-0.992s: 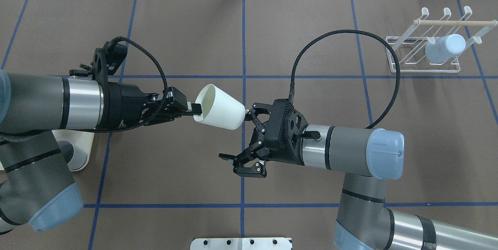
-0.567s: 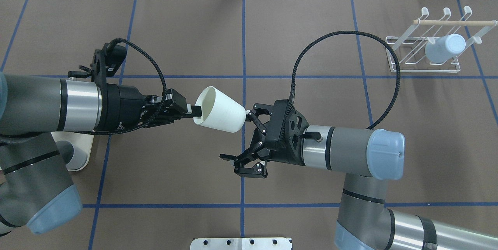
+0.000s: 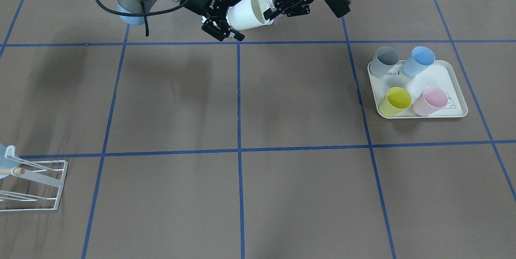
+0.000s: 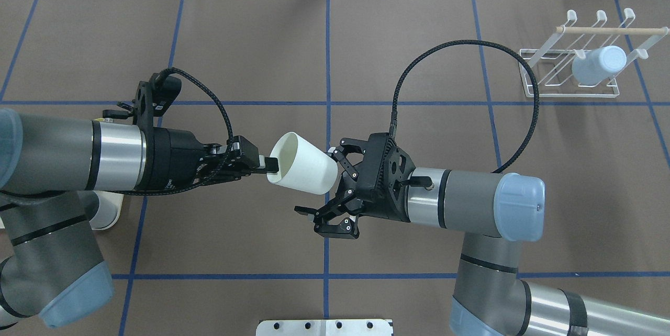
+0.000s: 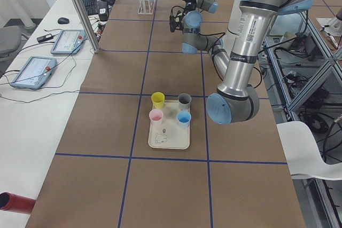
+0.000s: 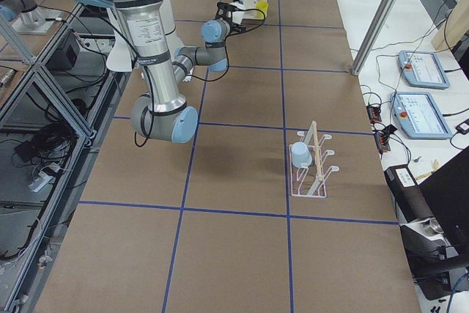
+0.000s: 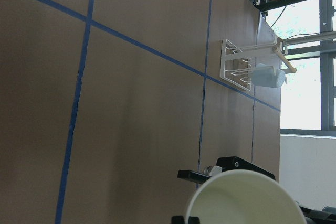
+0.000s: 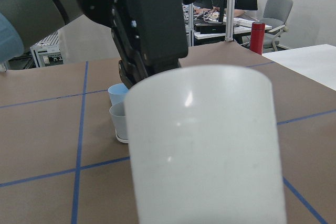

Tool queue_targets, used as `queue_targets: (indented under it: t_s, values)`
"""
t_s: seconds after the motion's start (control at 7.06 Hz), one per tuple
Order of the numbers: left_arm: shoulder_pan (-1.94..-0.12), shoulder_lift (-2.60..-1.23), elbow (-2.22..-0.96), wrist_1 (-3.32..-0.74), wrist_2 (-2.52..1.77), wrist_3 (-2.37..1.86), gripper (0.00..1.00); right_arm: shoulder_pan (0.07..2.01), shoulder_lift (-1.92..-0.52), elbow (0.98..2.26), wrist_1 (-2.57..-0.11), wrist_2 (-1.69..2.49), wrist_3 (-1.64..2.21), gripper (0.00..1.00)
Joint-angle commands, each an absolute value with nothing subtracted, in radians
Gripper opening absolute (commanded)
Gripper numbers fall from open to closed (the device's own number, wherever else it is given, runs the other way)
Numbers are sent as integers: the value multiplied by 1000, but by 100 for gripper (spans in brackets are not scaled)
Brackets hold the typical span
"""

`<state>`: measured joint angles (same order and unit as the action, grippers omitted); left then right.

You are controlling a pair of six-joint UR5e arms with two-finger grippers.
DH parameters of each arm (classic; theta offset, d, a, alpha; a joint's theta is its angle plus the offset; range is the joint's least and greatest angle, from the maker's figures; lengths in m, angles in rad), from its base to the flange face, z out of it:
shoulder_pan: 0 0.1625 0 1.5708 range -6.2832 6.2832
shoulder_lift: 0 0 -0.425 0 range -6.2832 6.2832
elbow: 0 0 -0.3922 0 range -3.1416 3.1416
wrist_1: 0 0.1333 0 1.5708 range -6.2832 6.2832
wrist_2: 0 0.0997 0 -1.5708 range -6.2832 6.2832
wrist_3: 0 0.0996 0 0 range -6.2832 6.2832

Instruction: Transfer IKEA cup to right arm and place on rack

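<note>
- Above the middle of the desk [image 4: 398, 37], clear of its brown surface, the white cup [image 4: 303, 170] lies on its side in the air, with its mouth towards the robot's left and its base towards the robot's right
- The left tool [image 4: 271, 164] is clenched on the cup's rim, one finger inside the mouth and one outside
- The right tool [image 4: 316, 181] is released, its fingers spread wide with the cup's base between them; the finger farther from the robot sits just beside the base, the nearer one is well apart from it, and I cannot tell whether either touches
- From the right wrist, the cup's pale wall fills the lower middle of the view
- The rack [image 4: 570, 96] stands at the desk's far right corner, well apart from both arms, with a wooden rod [image 4: 612, 30] across its prongs and a pale blue cup [image 4: 599, 65] tilted on one prong
- On the robot's left side a cream tray [image 3: 427, 77] holds a grey cup [image 3: 385, 61], a blue cup [image 3: 419, 60], a yellow cup [image 3: 396, 101] and a pink cup [image 3: 430, 101]
</note>
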<state>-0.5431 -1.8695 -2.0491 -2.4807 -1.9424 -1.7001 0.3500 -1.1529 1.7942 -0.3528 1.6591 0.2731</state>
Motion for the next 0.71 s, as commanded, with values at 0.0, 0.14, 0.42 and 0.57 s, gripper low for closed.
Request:
queue_targets:
  t_s: [0.0,0.14,0.42,0.57]
  values:
    - [-540,-1865,-2049,-2484,-1947,-1698,0,351,-1154,1796,-353,1648,273,98]
    - [-540,-1865,-2045,-2484,-1945,-1697,0,351,-1154,1796,-353,1646,273,98]
    - [-538,-1864,-2039,-2484,-1941,-1695,0,351,-1154,1799,-351,1646,275,98]
    - [-526,-1862,-2036,-2482,-1937,-1695,0,351,-1154,1799,-351,1644,273,98]
